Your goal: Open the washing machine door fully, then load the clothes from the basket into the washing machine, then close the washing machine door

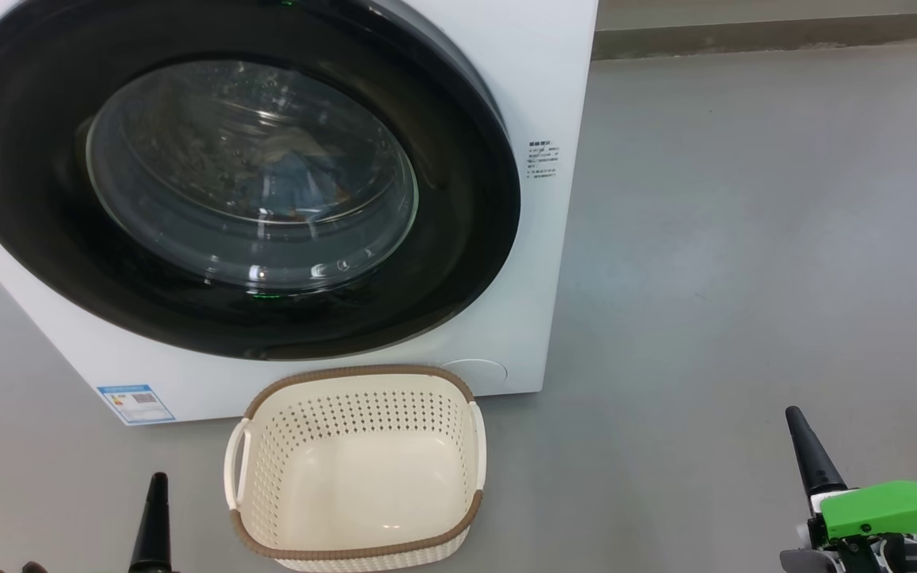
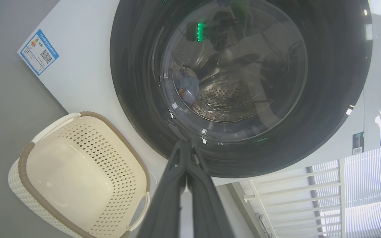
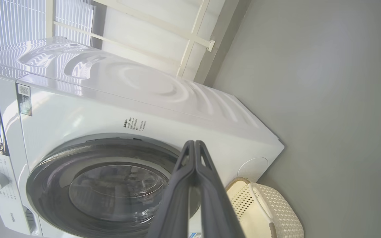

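While shut, glossy round door (image 1: pixel 251 171) behind perforated cream basket (image 1: pixel 363 414).

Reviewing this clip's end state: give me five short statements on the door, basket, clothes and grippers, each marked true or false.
1. The washing machine door is shut against the washing machine. True.
2. The basket holds a pile of clothes. False: it is empty; the blue clothes show through the door glass, inside the drum.
3. The basket stands on the floor in front of the machine. True.
4. The left gripper is clamped on the basket's handle. False: it is shut on nothing, apart from the basket.
5. The right gripper is shut and holds nothing. True.
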